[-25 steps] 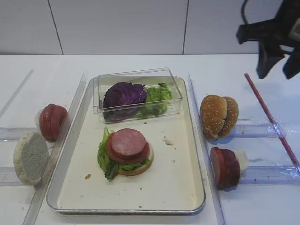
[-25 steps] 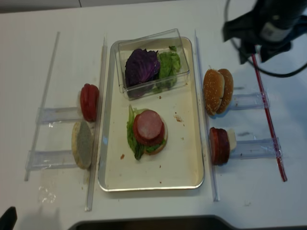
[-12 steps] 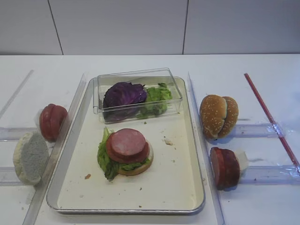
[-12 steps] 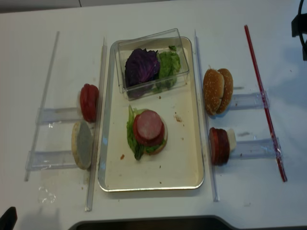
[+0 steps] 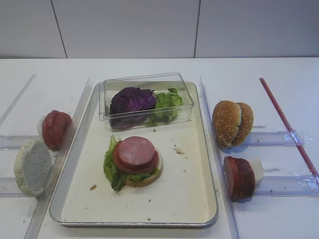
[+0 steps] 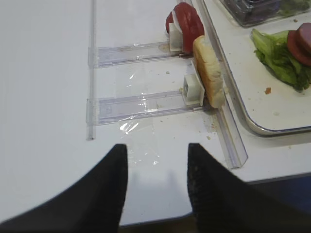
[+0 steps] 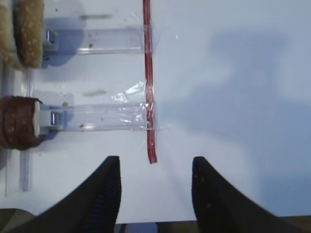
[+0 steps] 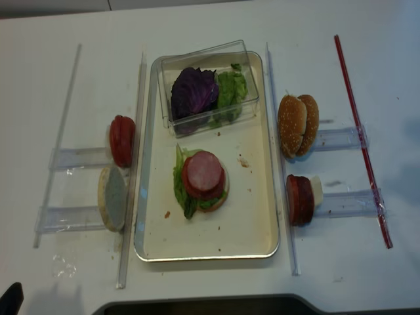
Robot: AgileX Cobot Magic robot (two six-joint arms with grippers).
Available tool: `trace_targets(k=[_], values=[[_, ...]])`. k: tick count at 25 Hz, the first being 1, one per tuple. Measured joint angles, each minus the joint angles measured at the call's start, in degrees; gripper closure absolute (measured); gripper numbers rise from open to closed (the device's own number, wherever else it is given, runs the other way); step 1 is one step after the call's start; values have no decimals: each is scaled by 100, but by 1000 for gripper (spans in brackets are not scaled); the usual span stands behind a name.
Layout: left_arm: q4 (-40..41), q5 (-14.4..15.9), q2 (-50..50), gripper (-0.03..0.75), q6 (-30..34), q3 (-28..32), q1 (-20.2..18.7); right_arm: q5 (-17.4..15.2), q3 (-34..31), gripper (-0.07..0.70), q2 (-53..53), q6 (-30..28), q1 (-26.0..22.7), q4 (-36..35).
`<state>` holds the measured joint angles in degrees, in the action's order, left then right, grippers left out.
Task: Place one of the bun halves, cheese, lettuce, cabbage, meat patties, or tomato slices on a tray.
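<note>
The metal tray (image 5: 187, 194) holds a stack: a bun half (image 5: 149, 179), lettuce (image 5: 112, 167) and meat patties (image 5: 135, 151) on top. More bun halves (image 5: 232, 123) and meat patties (image 5: 239, 178) stand on edge to the tray's right. Tomato slices (image 5: 56, 129) and a bun half (image 5: 32, 167) stand to its left. My right gripper (image 7: 155, 160) is open and empty over bare table near the end of the red strip (image 7: 148, 73). My left gripper (image 6: 156, 147) is open and empty near the table's front edge, short of the left bun half (image 6: 209, 73). Only a fingertip of the left gripper shows in the overhead views.
A clear plastic box (image 5: 187, 97) at the tray's far end holds purple cabbage (image 5: 130, 99) and more lettuce (image 5: 167, 102). Clear plastic rails and holders (image 5: 276, 138) flank the tray on both sides. White wall lies behind the table.
The right arm, seen at the upper right a second ago, has drawn out of both overhead views to the right. The food has not moved.
</note>
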<state>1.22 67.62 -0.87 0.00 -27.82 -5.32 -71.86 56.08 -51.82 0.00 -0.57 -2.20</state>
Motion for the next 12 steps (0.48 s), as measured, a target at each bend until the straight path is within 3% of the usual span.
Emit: trace_targets(k=[12], values=[[0, 0, 0, 433, 0, 0, 0, 0, -1966, 274, 2093, -365, 0, 34]])
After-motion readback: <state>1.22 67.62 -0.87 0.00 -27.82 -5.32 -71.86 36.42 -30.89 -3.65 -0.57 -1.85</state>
